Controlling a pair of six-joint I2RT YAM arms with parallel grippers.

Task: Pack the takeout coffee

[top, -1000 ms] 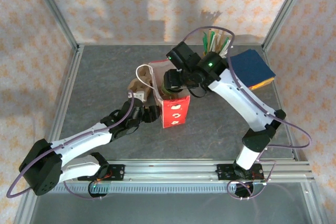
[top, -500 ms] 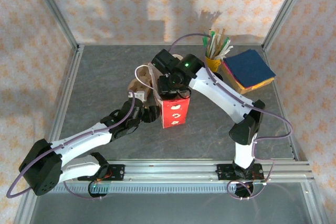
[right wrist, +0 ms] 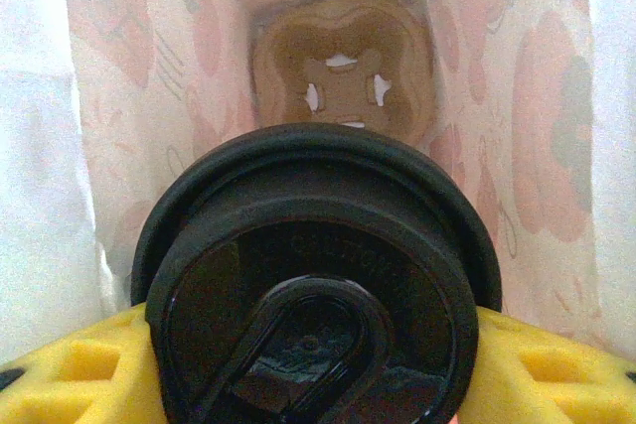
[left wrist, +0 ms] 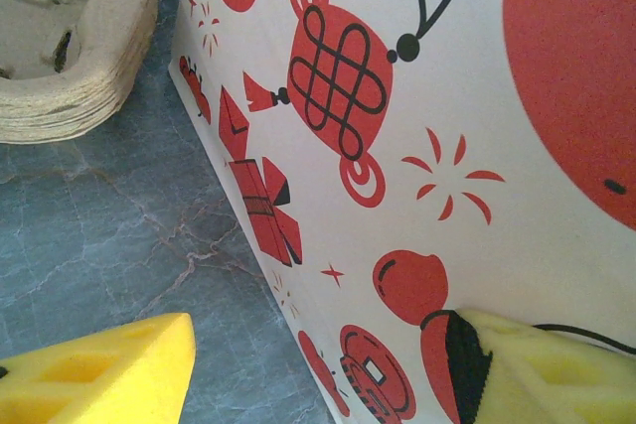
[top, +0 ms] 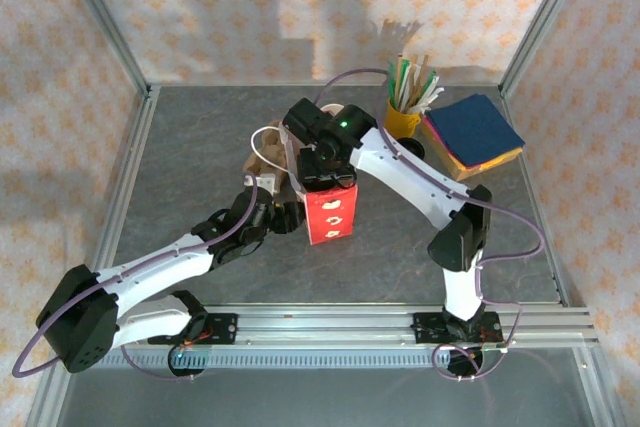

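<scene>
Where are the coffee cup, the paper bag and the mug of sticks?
coffee cup [right wrist: 313, 330]: right wrist view, on its black lid.
paper bag [top: 331, 215]: top view, on its red printed side.
mug of sticks [top: 402, 121]: top view, on its yellow wall.

Moved: right arm [top: 400, 162], swung left from in front of yellow mug [top: 402, 119] to above open top of paper bag [top: 330, 209]; elbow drawn in leftward. Uncovered: yellow mug, formerly half hidden by wrist, now fully exposed. Relocated: takeout coffee [right wrist: 313, 275], between fingers [right wrist: 70, 379], now at bag mouth.
</scene>
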